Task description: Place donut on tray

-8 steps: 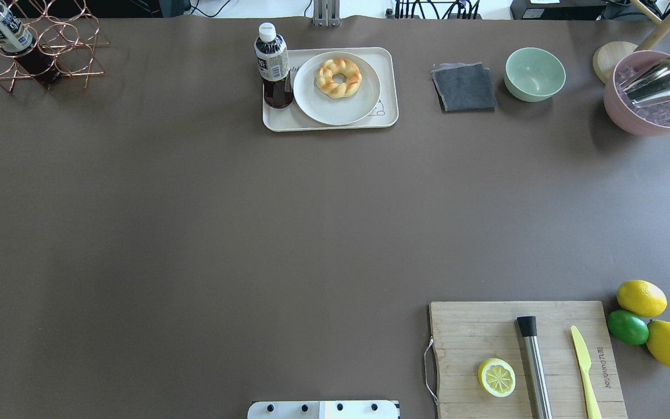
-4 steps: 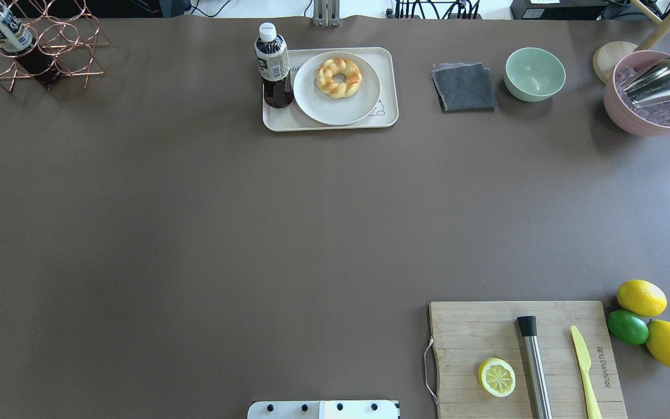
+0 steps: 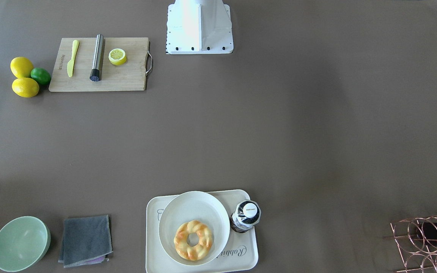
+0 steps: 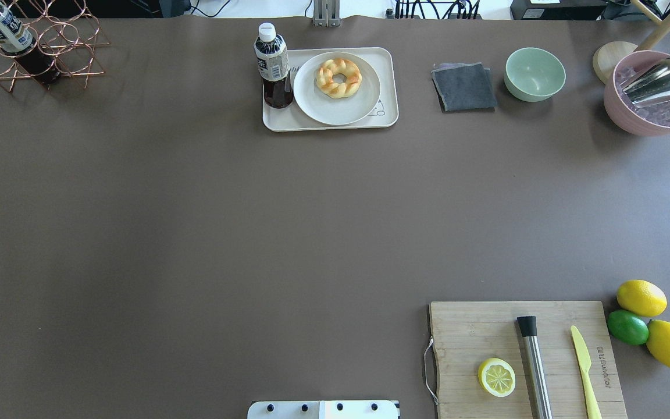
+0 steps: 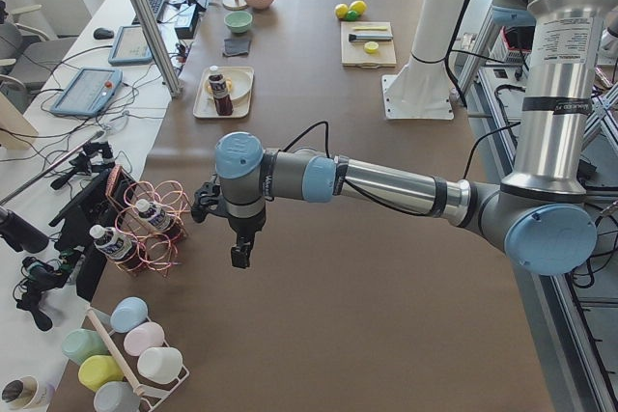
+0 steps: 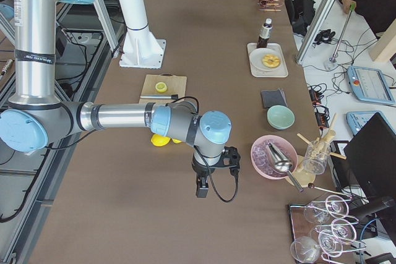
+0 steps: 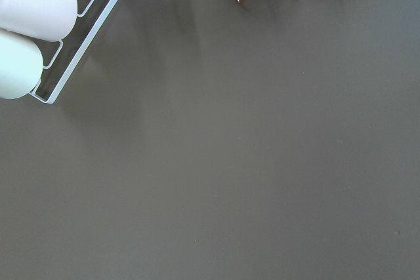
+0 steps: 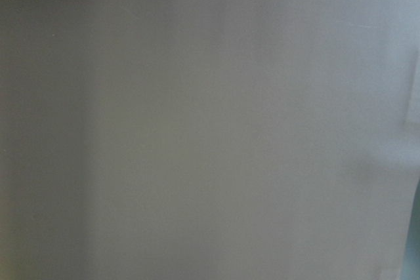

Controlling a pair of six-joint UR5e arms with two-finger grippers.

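Resting on the white plate [image 4: 319,106] set on the tray [image 4: 277,120], the donut [image 4: 338,78] is listed as a ring without a long axis. The left gripper [image 5: 238,256] and right gripper [image 6: 201,190] are held well apart from the tray, on opposite sides. Neither is judged nearer, and whether either is open or closed cannot be told.

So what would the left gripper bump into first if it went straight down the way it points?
Most likely just the bare brown table. The left gripper points downward, and its wrist view shows only tabletop below, with the copper rack off to one side.
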